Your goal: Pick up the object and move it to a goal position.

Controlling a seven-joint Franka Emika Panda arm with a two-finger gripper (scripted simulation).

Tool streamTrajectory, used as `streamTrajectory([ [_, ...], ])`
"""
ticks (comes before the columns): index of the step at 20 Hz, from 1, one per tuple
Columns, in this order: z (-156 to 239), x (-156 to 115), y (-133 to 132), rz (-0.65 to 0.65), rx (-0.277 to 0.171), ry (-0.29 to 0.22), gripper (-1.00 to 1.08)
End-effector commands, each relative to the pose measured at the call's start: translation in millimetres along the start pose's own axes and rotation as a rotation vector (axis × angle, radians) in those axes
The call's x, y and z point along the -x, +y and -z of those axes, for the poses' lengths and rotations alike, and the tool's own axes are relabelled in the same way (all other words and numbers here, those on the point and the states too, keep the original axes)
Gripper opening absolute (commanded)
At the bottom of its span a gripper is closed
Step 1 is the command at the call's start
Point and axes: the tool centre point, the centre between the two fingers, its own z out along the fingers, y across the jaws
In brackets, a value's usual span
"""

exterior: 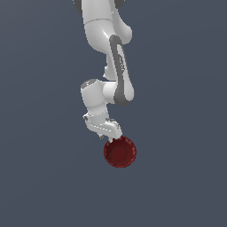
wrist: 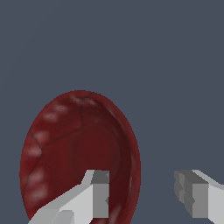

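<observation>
The exterior view gives me the whole picture: the white arm (exterior: 108,62) comes down from above, bends at the wrist, and its gripper (exterior: 111,133) ends just at the upper edge of the dark red bowl (exterior: 120,152). The bowl lies on the plain grey floor (exterior: 44,177), and I see it from above as a round shape with a ribbed, wavy rim. In this view the fingers are too small and too much covered by the hand, so from here I cannot tell how far apart they are, or whether they touch the bowl.

The wrist view shows me what the other one hides. The gripper (wrist: 146,194) is wide open, with a clear grey gap between the two fingers. One finger (wrist: 98,194) stands in front of the inside of the bowl (wrist: 78,144), near the rim wall closest to the gap. The other finger (wrist: 194,197) is outside the bowl, with only floor (wrist: 175,65) behind it. So the near part of the rim lies between the two fingers, and most of the bowl spreads away beyond the first finger. I see nothing held. Whether the first finger touches the bowl I cannot tell.
</observation>
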Motion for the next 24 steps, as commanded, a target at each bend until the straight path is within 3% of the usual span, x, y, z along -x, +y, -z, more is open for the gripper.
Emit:
streamTrajectory([
  [1,0,0,0,0.000,0.000,0.000,0.28],
  [14,-26,1,0,-0.003,0.000,0.003,0.28],
  [15,-26,1,0,-0.003,0.000,0.003,-1.00],
  [24,-26,1,0,-0.003,0.000,0.003,-1.00],
])
